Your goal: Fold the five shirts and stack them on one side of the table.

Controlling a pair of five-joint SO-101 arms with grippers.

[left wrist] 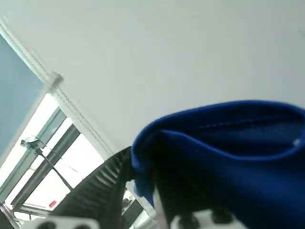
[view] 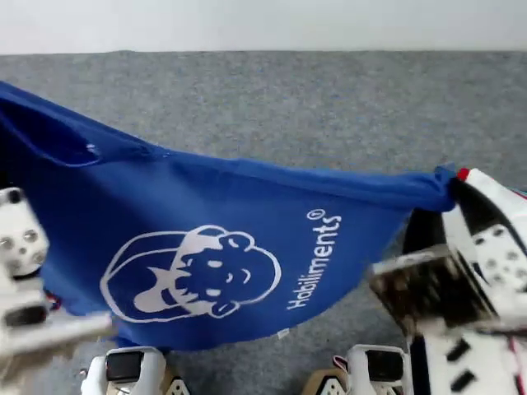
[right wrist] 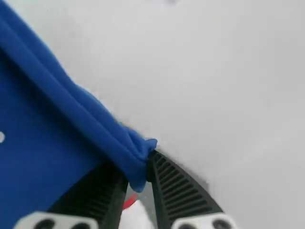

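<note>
Blue shirt (view: 247,239) hangs stretched above grey table (view: 288,107). Right gripper (right wrist: 138,176) pinches only bunched corner tip; left gripper (left wrist: 143,183) clamps thicker fold. You risk corner slipping free if arms pull wider, and shirt drops crumpled.

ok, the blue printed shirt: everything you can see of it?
The blue soft-fabric shirt with a white cartoon face and lettering hangs unfolded, spread wide above the grey table. Its upper edge runs stretched between the arms: the right gripper pinches one bunched corner, the left gripper clamps another bunched edge. Whether its lower edge touches the table is unclear.
</note>
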